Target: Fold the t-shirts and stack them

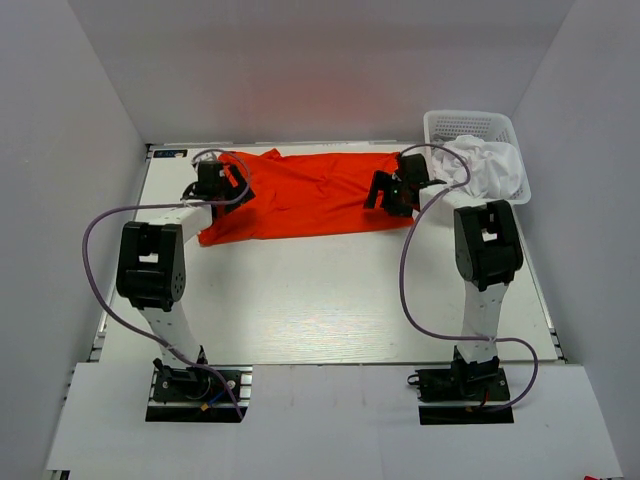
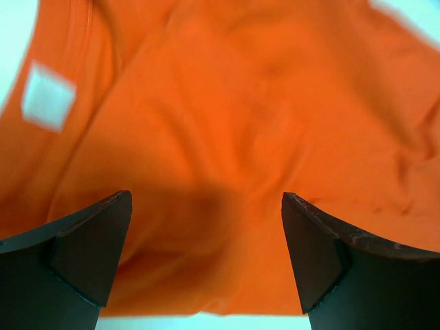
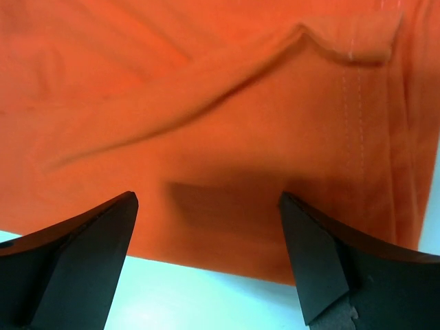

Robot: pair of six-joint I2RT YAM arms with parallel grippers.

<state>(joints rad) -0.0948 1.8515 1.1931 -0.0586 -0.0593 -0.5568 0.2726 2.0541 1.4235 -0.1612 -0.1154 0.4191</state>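
White worktop [image 1: 330, 310] with an orange-red t-shirt [image 1: 310, 195] spread flat across its far part.
A white t-shirt [image 1: 492, 165] sits bunched in the lattice basket [image 1: 465, 122] at the far right. My left fingers [image 1: 237, 185] hang over the orange shirt's left end and my right fingers [image 1: 382, 193] over its right end, both pairs spread wide, holding nothing.

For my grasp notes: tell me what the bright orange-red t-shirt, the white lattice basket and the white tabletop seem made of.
Bright orange-red t-shirt: soft matte knit cloth, probably cotton; it creases and shows stitched hems.
White lattice basket: rigid moulded plastic, judging by its even grid walls.
White tabletop: hard smooth board, faintly glossy; the material under the surface is unclear.
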